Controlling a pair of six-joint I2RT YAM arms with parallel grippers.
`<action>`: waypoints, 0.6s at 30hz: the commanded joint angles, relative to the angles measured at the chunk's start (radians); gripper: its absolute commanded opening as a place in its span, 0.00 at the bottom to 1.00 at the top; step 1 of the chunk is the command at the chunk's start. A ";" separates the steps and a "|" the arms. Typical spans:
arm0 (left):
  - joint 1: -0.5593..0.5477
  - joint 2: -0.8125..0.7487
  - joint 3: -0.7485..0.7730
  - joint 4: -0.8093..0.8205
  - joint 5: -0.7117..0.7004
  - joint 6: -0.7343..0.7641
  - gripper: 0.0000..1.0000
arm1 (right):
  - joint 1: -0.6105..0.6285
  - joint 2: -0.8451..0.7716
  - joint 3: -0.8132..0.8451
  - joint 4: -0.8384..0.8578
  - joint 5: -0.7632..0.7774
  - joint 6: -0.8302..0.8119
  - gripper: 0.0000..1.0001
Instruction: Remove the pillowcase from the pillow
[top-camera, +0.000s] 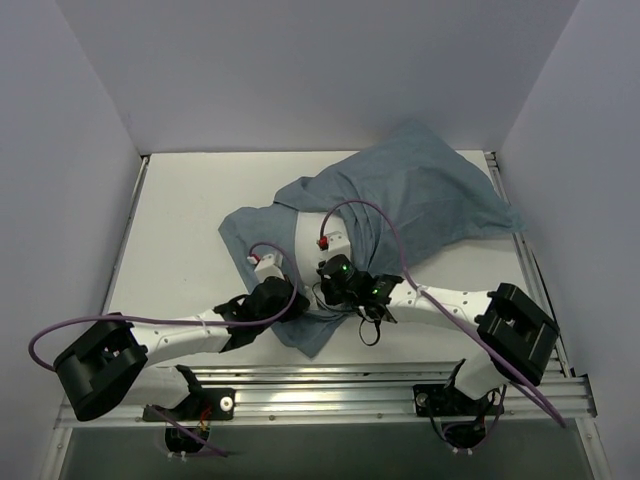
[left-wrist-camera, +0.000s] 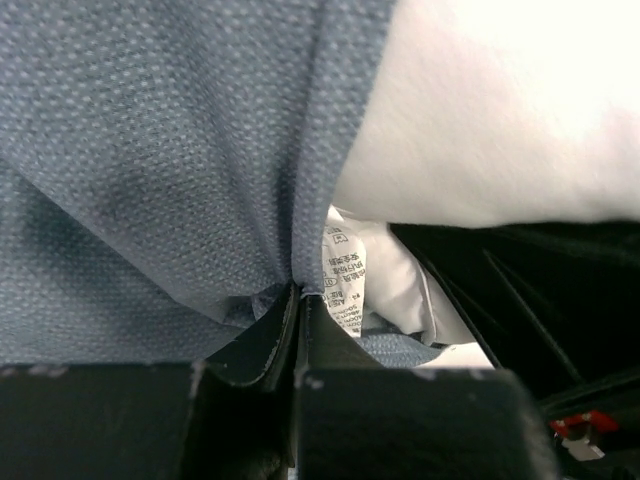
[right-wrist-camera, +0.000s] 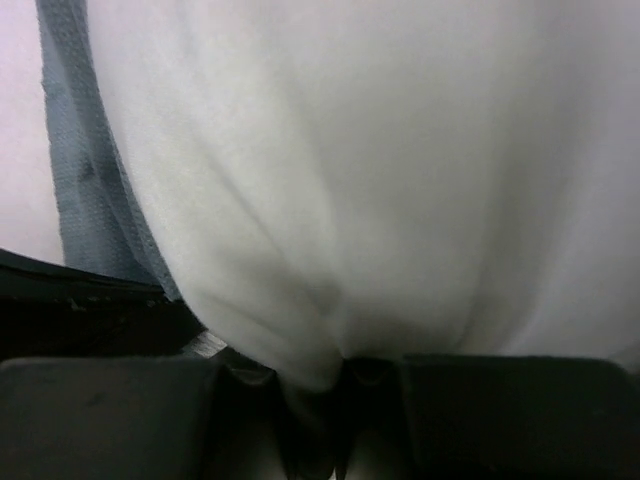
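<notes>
The pillowcase lies inside out, plain dusty blue-grey, spread from the table's middle to the back right. The white pillow shows as a large area in the middle of the case, between the grippers. My left gripper is shut on a fold of the pillowcase; a white care label hangs beside the jaws, with the pillow at upper right. My right gripper is shut on the pillow, with pinched white fabric between the jaws. A strip of pillowcase shows at left.
White walls enclose the table on the left, back and right. A metal rail runs along the near edge with both arm bases. Purple cables loop over the arms. The right arm's dark body is close beside the left gripper.
</notes>
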 joint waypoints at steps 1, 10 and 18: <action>-0.001 -0.001 0.025 0.036 0.047 0.019 0.02 | -0.056 0.014 0.100 0.141 -0.054 0.077 0.00; -0.036 0.023 0.078 0.025 0.066 0.046 0.02 | -0.133 0.088 0.272 0.308 -0.058 0.217 0.00; -0.036 0.025 0.067 0.004 0.031 0.030 0.02 | -0.196 0.071 0.446 0.256 -0.137 0.271 0.00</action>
